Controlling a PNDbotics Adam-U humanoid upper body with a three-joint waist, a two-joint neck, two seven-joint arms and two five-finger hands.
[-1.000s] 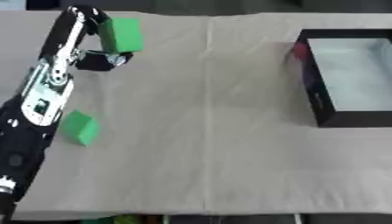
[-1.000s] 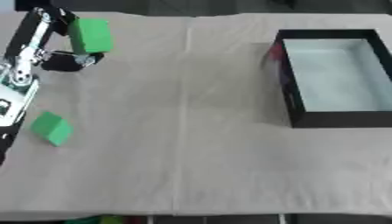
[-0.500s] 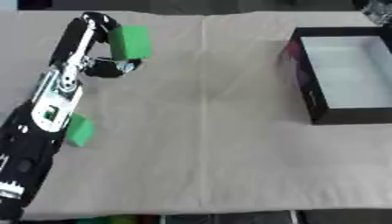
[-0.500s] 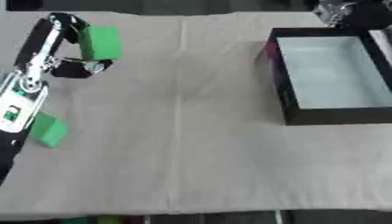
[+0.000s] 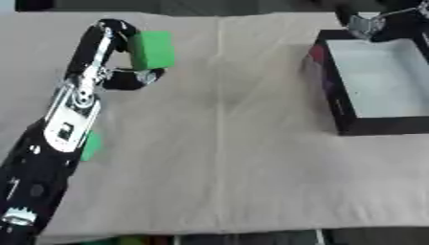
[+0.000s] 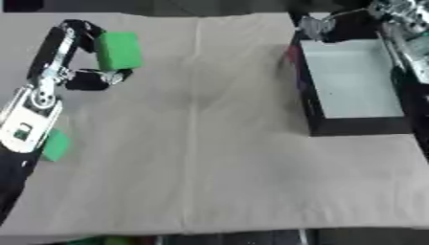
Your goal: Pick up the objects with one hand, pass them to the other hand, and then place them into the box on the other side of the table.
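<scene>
A beige cloth [image 5: 226, 158] covers the table — one crease runs from its far edge to the near edge, roughly mid-width.

A robot test bench, by the look of it.
From my seat I see a desk [image 5: 251, 167] under a creased beige cloth [image 6: 218, 158], a black box [image 5: 368, 81] on it, bare green blocks [image 5: 152, 49], nothing homely.

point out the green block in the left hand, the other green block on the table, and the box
held green block [image 5: 152, 50]: left eye view, its front face
second green block [image 6: 56, 145]: right eye view, its top
box [image 6: 358, 126]: right eye view, near black wall
left hand [image 5: 126, 80]: left eye view, the thumb
</scene>
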